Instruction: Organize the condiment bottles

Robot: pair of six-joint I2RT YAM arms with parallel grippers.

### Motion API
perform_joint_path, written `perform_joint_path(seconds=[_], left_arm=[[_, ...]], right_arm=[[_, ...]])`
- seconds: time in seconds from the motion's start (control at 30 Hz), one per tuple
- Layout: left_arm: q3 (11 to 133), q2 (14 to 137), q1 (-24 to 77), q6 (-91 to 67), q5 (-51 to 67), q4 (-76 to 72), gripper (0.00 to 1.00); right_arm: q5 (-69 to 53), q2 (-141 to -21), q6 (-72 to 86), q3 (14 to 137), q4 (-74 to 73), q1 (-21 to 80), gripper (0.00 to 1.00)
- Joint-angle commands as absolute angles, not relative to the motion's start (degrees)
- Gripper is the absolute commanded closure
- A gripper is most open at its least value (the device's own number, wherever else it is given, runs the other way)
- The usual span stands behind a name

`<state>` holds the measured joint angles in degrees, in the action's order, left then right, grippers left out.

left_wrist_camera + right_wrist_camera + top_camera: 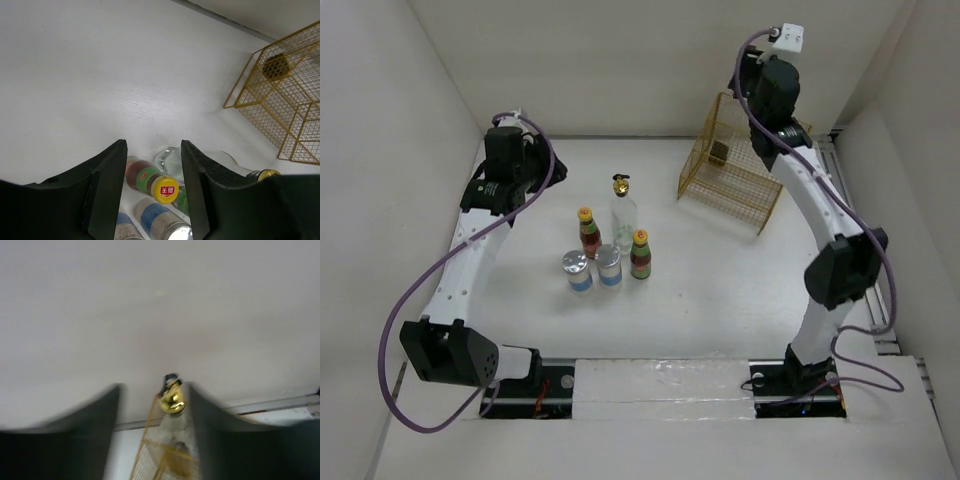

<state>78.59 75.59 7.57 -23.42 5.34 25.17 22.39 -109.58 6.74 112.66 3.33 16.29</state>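
Observation:
Five condiment bottles stand grouped mid-table: a clear glass bottle (623, 212) with a gold spout, two yellow-capped sauce bottles (589, 232) (640, 253), and two silver-lidded jars (577, 270) (609, 267). Another glass bottle (172, 399) stands inside the yellow wire rack (725, 185). My right gripper (154, 390) is open and clear of its gold spout. My left gripper (152, 145) hangs open and holds nothing, high up at the back left (527, 160). Below it I see a sauce bottle (165, 189), a jar (159, 220) and the glass bottle (175, 159).
The rack (280, 100) lies at the back right, close to the rear wall and the right arm. White walls enclose the table on three sides. Both arm bases sit at the near edge.

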Motion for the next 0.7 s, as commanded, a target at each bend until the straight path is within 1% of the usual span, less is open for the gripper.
perform_joint_path(seconds=[0.0,0.03,0.07,0.1,0.13,0.17,0.2,0.23,0.27,0.3,0.33,0.37,0.4,0.47,0.53,0.6,0.67], left_arm=[[82.9,75.5,7.8,-22.6,4.8,23.4,0.58],[83.5,75.5,7.8,-22.6,4.2,23.4,0.63],[84.0,76.1,7.8,-22.6,3.7,23.4,0.75],[85.3,76.6,7.8,-22.6,3.7,23.4,0.86],[86.0,76.6,7.8,-22.6,3.0,23.4,1.0],[86.7,77.2,7.8,-23.1,3.0,23.4,1.0],[87.8,77.2,7.8,-23.1,3.0,23.4,1.0],[88.3,77.9,7.8,-23.1,3.0,23.4,1.0],[88.9,77.9,7.8,-23.1,3.0,23.4,1.0],[88.9,77.9,7.8,-23.1,3.0,23.9,0.97],[89.4,78.5,7.8,-23.1,3.0,23.9,0.92],[89.4,78.5,7.8,-23.1,3.0,23.9,0.87],[89.4,78.5,7.8,-23.1,3.0,23.9,0.8],[89.4,78.5,7.8,-23.1,3.6,23.9,0.76],[89.4,78.5,7.8,-23.6,4.1,23.9,0.73],[88.8,78.0,7.8,-23.6,4.1,23.4,0.73],[88.8,78.0,7.8,-23.6,4.1,23.4,0.73]], right_arm=[[15.5,-96.4,6.1,101.7,3.3,19.5,0.64],[10.9,-93.9,6.1,98.1,3.3,20.2,0.82],[9.2,-91.5,6.1,94.6,2.2,22.7,0.92],[8.3,-87.0,6.6,88.1,1.4,24.2,0.97],[7.0,-84.8,6.6,85.1,-0.2,28.1,1.0],[6.2,-82.8,6.6,82.1,-0.3,28.1,1.0],[5.2,-80.8,5.8,79.3,-0.3,31.8,1.0],[4.2,-77.1,5.0,74.3,-0.3,33.6,0.92],[-0.4,-75.8,5.0,72.6,-0.3,34.7,0.82],[-3.5,-74.9,4.4,71.2,-0.3,36.5,0.69],[-6.1,-74.2,4.4,69.5,-0.3,37.3,0.54],[-8.1,-74.2,3.9,68.8,-0.3,38.0,0.32],[-10.4,-74.2,3.9,68.3,0.8,38.8,0.26],[-12.1,-76.7,2.6,68.3,1.3,40.6,0.17],[-13.2,-78.4,2.1,69.5,2.7,41.7,0.14],[-13.2,-81.4,1.4,71.1,3.9,42.6,0.11],[-13.2,-83.7,0.7,72.6,5.2,43.2,0.11]])
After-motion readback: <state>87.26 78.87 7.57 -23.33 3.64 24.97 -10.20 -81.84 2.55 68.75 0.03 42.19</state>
